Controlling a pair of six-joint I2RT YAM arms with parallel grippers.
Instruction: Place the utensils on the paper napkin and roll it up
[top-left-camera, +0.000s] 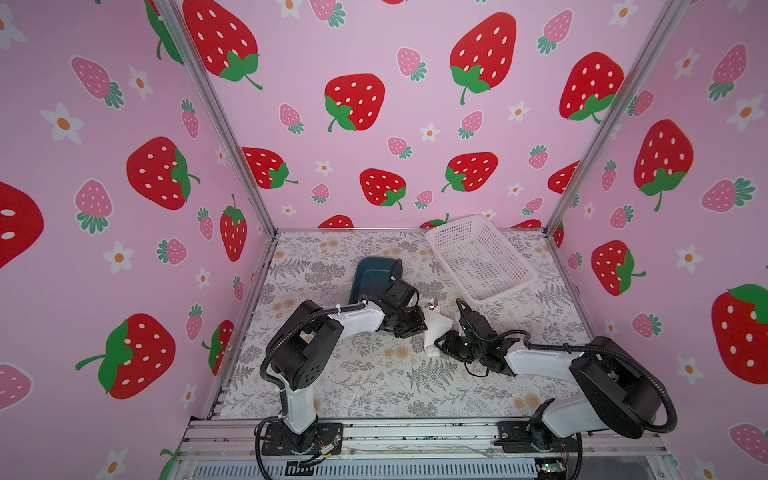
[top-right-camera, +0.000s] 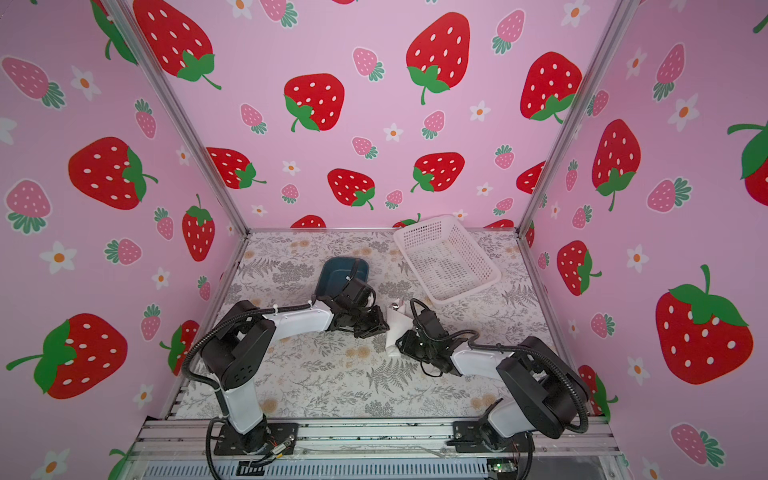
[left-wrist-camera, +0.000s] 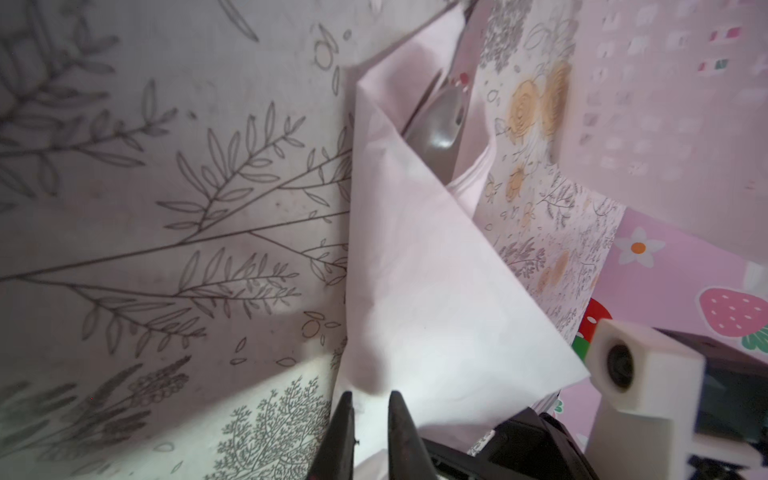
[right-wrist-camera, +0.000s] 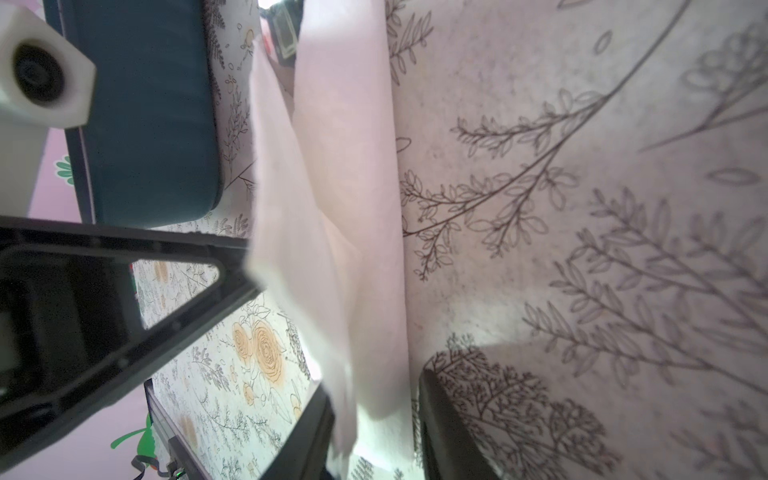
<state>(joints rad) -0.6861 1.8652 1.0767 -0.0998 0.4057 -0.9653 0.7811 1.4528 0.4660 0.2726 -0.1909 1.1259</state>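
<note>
- the paper napkin (top-left-camera: 437, 329) (top-right-camera: 397, 329) lies near the middle of the floral table (top-left-camera: 374, 386), folded over itself into a long, loose wrap; it sits between the two grippers, just in front of the blue tub (top-left-camera: 370, 274) (top-right-camera: 334, 274) and close to the white basket (top-left-camera: 455, 226) (top-right-camera: 424, 226) at the back right
- the utensils are inside the wrap; the left wrist view shows a spoon (left-wrist-camera: 440, 124) with its silver bowl lying in the open far end of the napkin (left-wrist-camera: 415, 270); the fork and knife I cannot make out; in a top view only a small glint shows at that end
- the left gripper (top-left-camera: 423, 328) (top-right-camera: 384, 326) (left-wrist-camera: 372, 399) meets the napkin from the left; its jaws are drawn close, pinching a fold of the paper between them
- the right gripper (top-left-camera: 438, 345) (top-right-camera: 399, 345) (right-wrist-camera: 374, 395) meets the near end of the wrap from the right; its jaws stand partly apart with the napkin (right-wrist-camera: 332, 208) between them, the paper reaching both fingers; whether they press it I cannot tell
- the tub (right-wrist-camera: 153, 124) shows beside the napkin in the right wrist view
</note>
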